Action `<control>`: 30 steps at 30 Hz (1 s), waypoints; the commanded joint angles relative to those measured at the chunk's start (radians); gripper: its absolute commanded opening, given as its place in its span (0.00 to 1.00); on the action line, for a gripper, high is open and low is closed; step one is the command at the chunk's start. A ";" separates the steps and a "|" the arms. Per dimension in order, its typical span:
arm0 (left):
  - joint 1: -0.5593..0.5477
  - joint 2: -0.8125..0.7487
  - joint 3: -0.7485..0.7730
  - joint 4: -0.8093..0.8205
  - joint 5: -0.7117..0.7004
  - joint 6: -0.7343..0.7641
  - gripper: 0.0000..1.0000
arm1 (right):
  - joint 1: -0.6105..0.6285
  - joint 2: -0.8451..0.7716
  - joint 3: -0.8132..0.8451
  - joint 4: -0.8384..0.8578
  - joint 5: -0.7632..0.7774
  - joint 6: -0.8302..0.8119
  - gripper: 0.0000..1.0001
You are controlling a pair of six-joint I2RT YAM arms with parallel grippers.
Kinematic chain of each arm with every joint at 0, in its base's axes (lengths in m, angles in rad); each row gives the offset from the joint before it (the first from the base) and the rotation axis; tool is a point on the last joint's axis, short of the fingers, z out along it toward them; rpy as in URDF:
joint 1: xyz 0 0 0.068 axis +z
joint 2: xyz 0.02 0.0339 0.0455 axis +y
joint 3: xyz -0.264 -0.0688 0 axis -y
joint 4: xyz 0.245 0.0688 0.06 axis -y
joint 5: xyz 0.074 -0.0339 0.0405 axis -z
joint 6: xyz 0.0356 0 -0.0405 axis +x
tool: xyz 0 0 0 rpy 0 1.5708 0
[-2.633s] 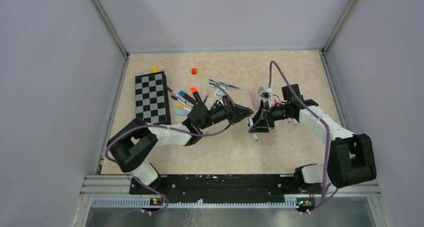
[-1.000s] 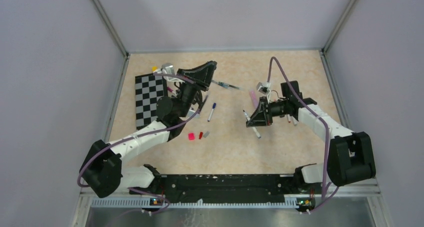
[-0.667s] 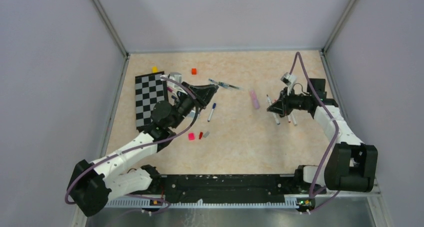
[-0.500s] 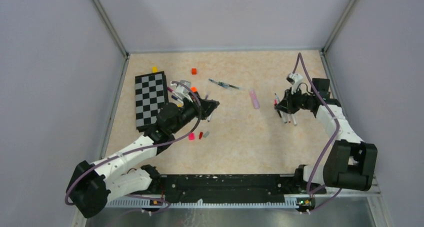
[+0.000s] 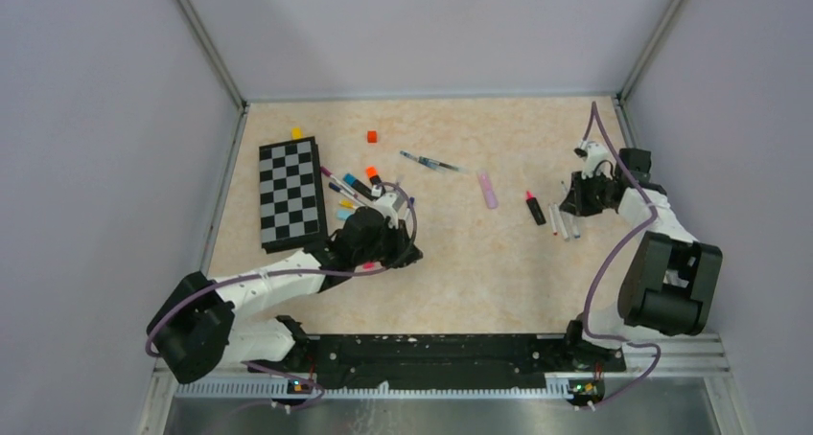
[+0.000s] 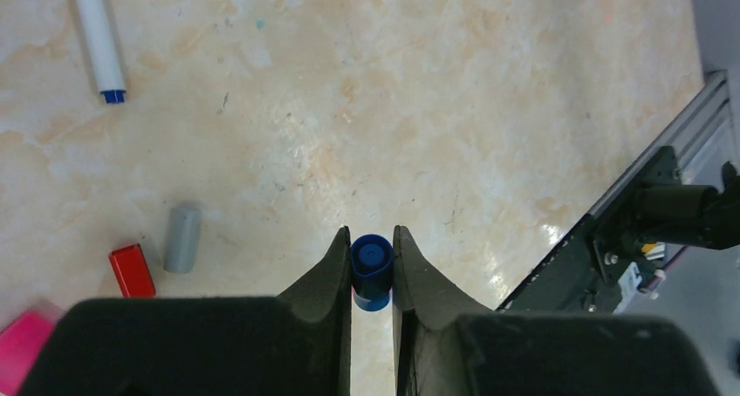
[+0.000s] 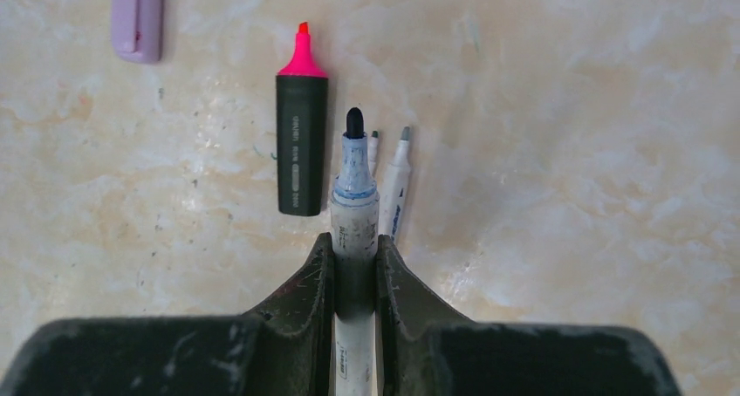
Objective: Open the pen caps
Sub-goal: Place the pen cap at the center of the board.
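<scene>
Bench (image 5: 460, 282): beige, marbled top inside pale walls; carries everything listed below.
Checkerboard (image 5: 290, 188): black and white, flat at the far left of the bench.
Left hand (image 6: 373, 248): narrow, pinching a dark blue cap (image 6: 371, 269) between its fingers, round end outward; low over the bench, left of centre.
Right hand (image 7: 353, 252): narrow, gripping a white pen (image 7: 353, 195) by the barrel, its bare black tip sticking out past the fingers; at the far right of the bench.
Black highlighter (image 7: 302, 143): pink tip uncovered, lying just left of the held pen.
Two thin white pens (image 7: 397, 182): uncapped, lying side by side close to the held pen.
Blue-tipped white pen (image 6: 99, 38): lying alone, ahead of the left hand.
Pen cluster (image 5: 350, 188): several with coloured ends, just right of the checkerboard.
Lilac piece (image 7: 138, 17): pen or cap, cannot tell which; apart from the highlighter.
Grey cap (image 6: 182, 237): loose, just beside a red cap (image 6: 132, 269).
Pink cap (image 6: 24, 348): near the red one, partly hidden.
Red cube (image 5: 372, 136): far side of the bench.
Yellow cube (image 5: 296, 132): just beyond the checkerboard's far edge.
</scene>
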State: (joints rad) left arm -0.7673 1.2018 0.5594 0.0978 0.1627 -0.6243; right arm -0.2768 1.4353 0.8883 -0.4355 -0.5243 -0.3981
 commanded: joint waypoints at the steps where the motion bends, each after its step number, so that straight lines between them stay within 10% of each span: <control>1: -0.024 0.036 0.026 -0.062 -0.080 0.048 0.00 | -0.013 0.070 0.079 -0.005 0.060 -0.027 0.02; 30: -0.046 0.259 0.108 -0.129 -0.153 0.096 0.14 | -0.016 0.290 0.172 -0.074 0.108 -0.021 0.18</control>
State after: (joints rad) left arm -0.8082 1.4403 0.6216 -0.0082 0.0406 -0.5579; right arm -0.2783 1.7157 1.0229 -0.5053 -0.4225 -0.4232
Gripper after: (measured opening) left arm 0.194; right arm 0.167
